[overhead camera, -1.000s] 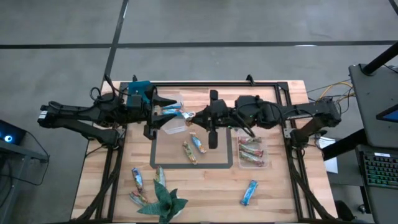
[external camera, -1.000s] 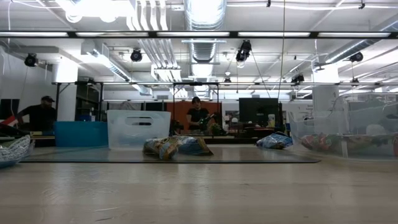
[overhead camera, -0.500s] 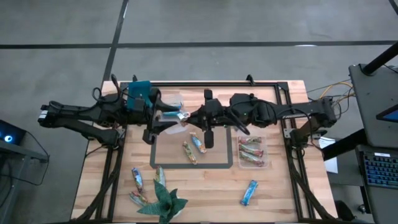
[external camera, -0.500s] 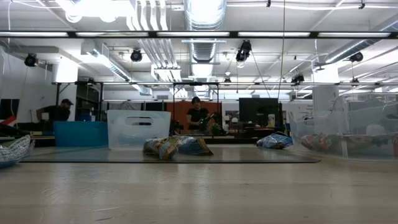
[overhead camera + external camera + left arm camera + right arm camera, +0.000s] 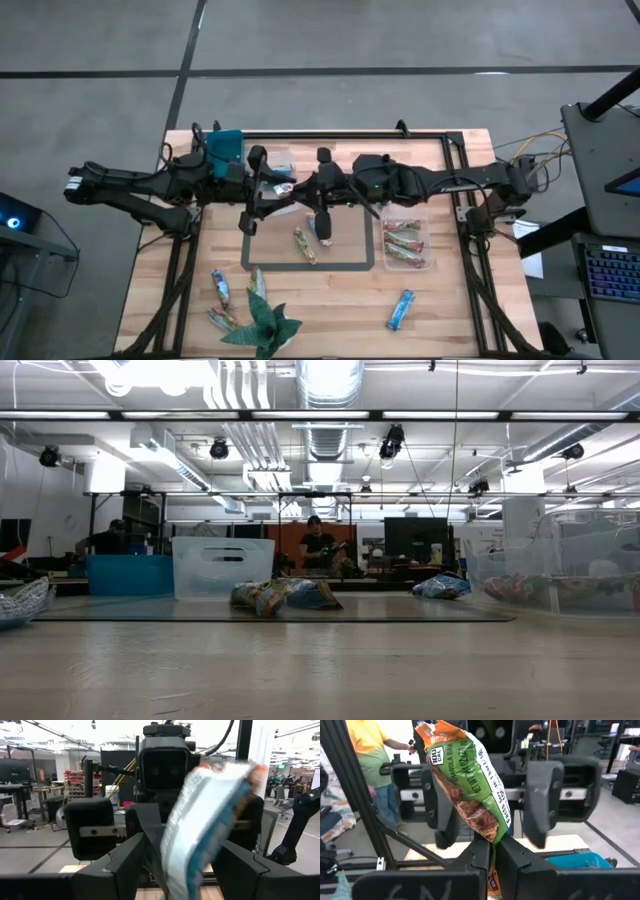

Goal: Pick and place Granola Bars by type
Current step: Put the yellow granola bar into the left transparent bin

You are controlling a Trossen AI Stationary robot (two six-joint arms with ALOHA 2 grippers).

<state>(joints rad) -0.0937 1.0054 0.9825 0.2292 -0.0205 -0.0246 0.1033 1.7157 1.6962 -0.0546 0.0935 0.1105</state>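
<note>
Both grippers hang level and face each other over the table's far middle. My left gripper (image 5: 268,190) (image 5: 180,862) has its fingers spread, and the blue-and-white side of a granola bar (image 5: 202,827) (image 5: 284,187) stands blurred between them. My right gripper (image 5: 312,190) (image 5: 495,855) is shut on the same bar, brown-and-green on its other side. Two more bars (image 5: 303,245) lie flat on the clear mat (image 5: 355,262), also seen in the low view (image 5: 285,595). Neither gripper shows in the low view. My left gripper has the bar my right gripper holds tilted between its spread fingers, its edge (image 5: 227,835) beside one finger (image 5: 240,870). A gap shows at the other finger, and my left gripper does not hold it. My right gripper pinches the brown-and-green bar by its lower end (image 5: 495,832) between its two shut fingers, which reach level from the table's right. The bar is lifted clear and stands tilted above the fingertips.
A clear tub (image 5: 405,243) on the right holds brown bars. Another clear tub (image 5: 282,160) sits under the left gripper. Loose bars lie near the front: a blue one (image 5: 400,310) and several (image 5: 220,287) by the green leafy plant (image 5: 262,325). A blue box (image 5: 226,145) sits at the far left.
My right gripper has carried its bar toward the table's left, closer to my left gripper. My left gripper has edged toward the table's right.
</note>
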